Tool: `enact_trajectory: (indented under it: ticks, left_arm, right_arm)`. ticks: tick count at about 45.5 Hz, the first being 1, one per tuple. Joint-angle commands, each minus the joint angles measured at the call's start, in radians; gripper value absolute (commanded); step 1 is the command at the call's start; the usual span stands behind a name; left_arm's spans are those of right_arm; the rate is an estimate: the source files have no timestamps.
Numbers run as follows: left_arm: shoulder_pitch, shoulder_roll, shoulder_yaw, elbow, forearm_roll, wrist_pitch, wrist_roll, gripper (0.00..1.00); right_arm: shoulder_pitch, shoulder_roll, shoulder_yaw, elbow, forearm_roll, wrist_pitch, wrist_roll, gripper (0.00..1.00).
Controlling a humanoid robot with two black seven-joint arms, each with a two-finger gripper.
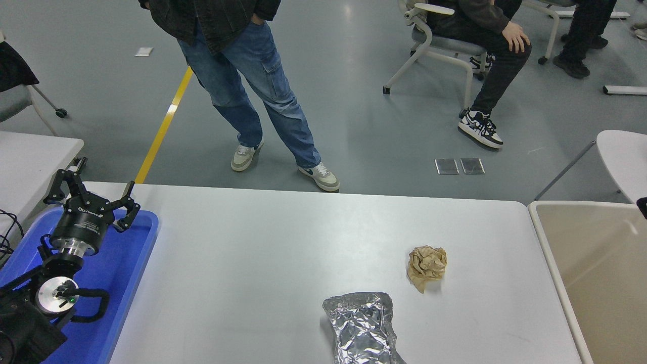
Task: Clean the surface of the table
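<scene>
The white-grey table surface (263, 237) fills the lower half of the head view. A crumpled ball of brown paper (427, 265) lies on it right of the middle. A crumpled sheet of silver foil (361, 326) lies at the front edge, just left of the paper. My left gripper (95, 186) is parked open and empty over the blue tray (126, 283) at the lower left. Of my right arm only a small black part (643, 206) shows at the right edge, above the beige bin, far from the paper and foil.
A large beige bin (561, 273) stands against the table's right end. A person in blue jeans (263, 86) stands beyond the far edge and another sits on a chair (445, 45) at the back right. Smaller white tables show at both side edges.
</scene>
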Motion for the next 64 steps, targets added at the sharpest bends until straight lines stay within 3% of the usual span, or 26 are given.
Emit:
enact_trajectory:
  ticks: [1,15,24,30,47,64]
  left_arm:
    - [0.0,0.0,0.0,0.0,0.0,0.0,0.0,1.0]
    - [0.001,0.0,0.0,0.0,0.0,0.0,0.0,1.0]
    - [0.0,0.0,0.0,0.0,0.0,0.0,-0.001,1.0]
    - [0.0,0.0,0.0,0.0,0.0,0.0,0.0,1.0]
    - [0.0,0.0,0.0,0.0,0.0,0.0,0.0,1.0]
    - [0.0,0.0,0.0,0.0,0.0,0.0,0.0,1.0]
  right_arm:
    - [0.015,-0.043,0.111,0.062,-0.001,0.004,0.136,0.98]
    - [-0.009,-0.165,0.254,0.411,-0.002,0.002,0.285,0.98]
    - [-0.074,-0.162,0.427,0.545,-0.021,0.005,0.32,0.98]
    - [-0.138,-0.156,0.476,0.612,-0.021,0.005,0.394,0.98]
    - [-0.371,-0.053,0.525,0.651,-0.021,0.002,0.521,0.98]
    - [-0.552,0.008,0.507,0.656,-0.021,0.005,0.555,0.98]
